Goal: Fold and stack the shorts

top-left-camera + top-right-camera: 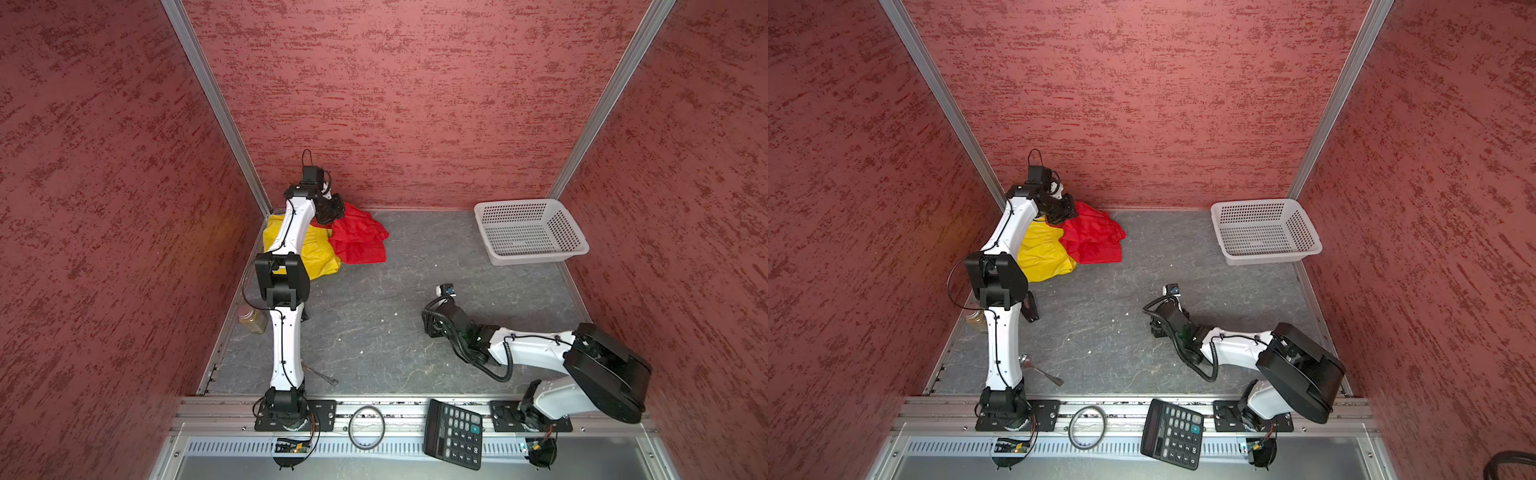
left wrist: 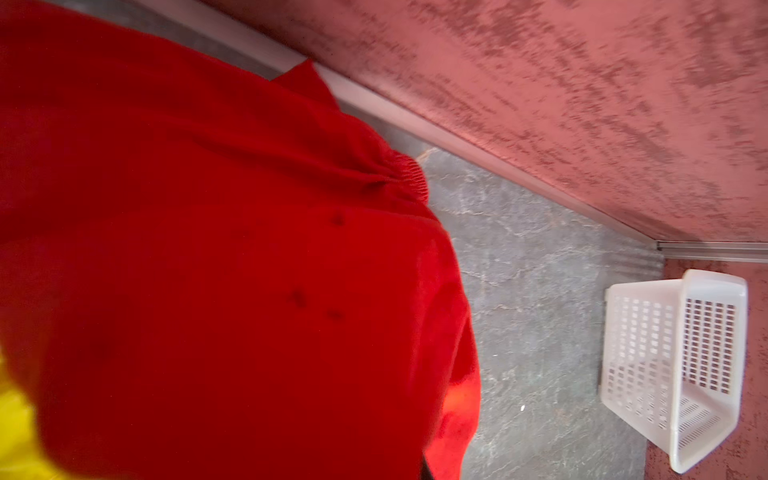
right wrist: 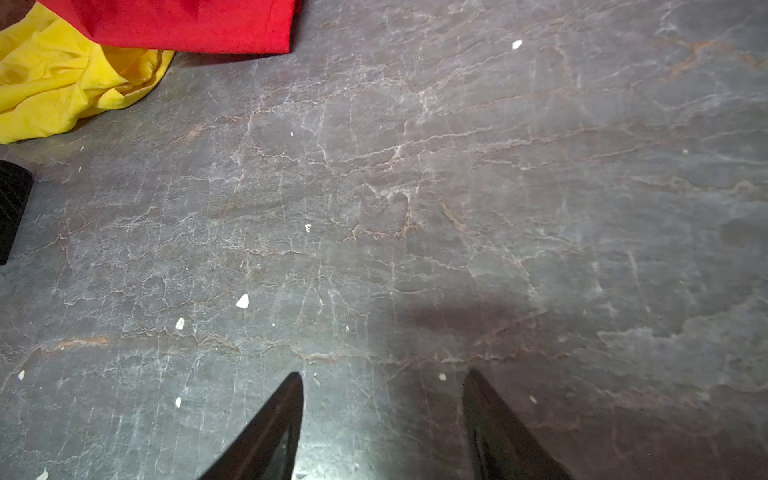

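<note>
the red shorts (image 1: pixel 359 239) lie bunched at the far left of the bench (image 1: pixel 395 324), close to the back wall (image 1: pixel 415 104), and they overlap the right edge of the yellow shorts (image 1: pixel 316 253). the yellow shorts sit crumpled in the far left corner, partly hidden under the left arm in both top views. neither pair is folded.

the left pincer (image 1: pixel 332 212) is at the far top edge of the red shorts, where the cloth gathers up toward it. its jaws are pressed together, pinching the red fabric. in the left wrist view the red cloth (image 2: pixel 208 249) fills most of the picture, very close to the lens and covering the fingers. a ribbed stretch of waistband shows at its edge and a sliver of yellow (image 2: pixel 12 415) in one corner.

the right pincer (image 3: pixel 383 374) hangs low over bare bench on the right, well apart from both pairs. its two dark fingers are spread, with only the grey stone-patterned surface between them. the right wrist view also catches a straight hem of the red shorts (image 3: pixel 187 25) lying over the yellow ones (image 3: pixel 50 83).

a white perforated basket (image 1: pixel 528 258) stands in the far right corner with nothing in it. a small jar (image 1: pixel 253 320) stands by the left wall. a black calculator (image 1: pixel 455 432) and a ring (image 1: pixel 366 427) rest on the front rail.
</note>
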`<state>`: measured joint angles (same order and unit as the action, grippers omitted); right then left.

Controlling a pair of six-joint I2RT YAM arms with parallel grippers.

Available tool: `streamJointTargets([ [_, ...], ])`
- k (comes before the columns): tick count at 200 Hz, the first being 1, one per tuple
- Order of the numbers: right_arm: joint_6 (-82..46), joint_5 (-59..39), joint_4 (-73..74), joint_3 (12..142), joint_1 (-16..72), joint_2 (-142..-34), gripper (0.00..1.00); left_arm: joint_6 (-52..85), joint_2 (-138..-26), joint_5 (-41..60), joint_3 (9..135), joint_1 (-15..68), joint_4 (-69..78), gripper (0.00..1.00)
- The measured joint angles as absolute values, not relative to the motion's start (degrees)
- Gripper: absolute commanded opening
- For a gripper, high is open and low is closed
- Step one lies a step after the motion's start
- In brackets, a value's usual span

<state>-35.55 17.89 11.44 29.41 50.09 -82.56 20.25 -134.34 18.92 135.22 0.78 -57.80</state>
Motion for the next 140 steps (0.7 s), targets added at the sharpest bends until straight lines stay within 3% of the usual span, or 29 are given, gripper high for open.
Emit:
streamJointTargets([
  [68, -31.2, 10.8, 10.4, 37.9, 49.7, -90.6, 0.73, 20.3, -128.1, 19.5, 123.9, -0.3, -55.9, 0.0],
  [107, -27.3, 9.6, 9.4, 45.7, 49.5, -93.5, 0.88, 23.1, -117.8, 22.1, 104.5, 0.2, -48.4, 0.0],
  [140, -25.2, 8.1, 9.2, 51.7, 47.6, -95.0, 0.91, 25.6, -113.4, 22.9, 89.9, 1.8, -42.4, 0.0],
])
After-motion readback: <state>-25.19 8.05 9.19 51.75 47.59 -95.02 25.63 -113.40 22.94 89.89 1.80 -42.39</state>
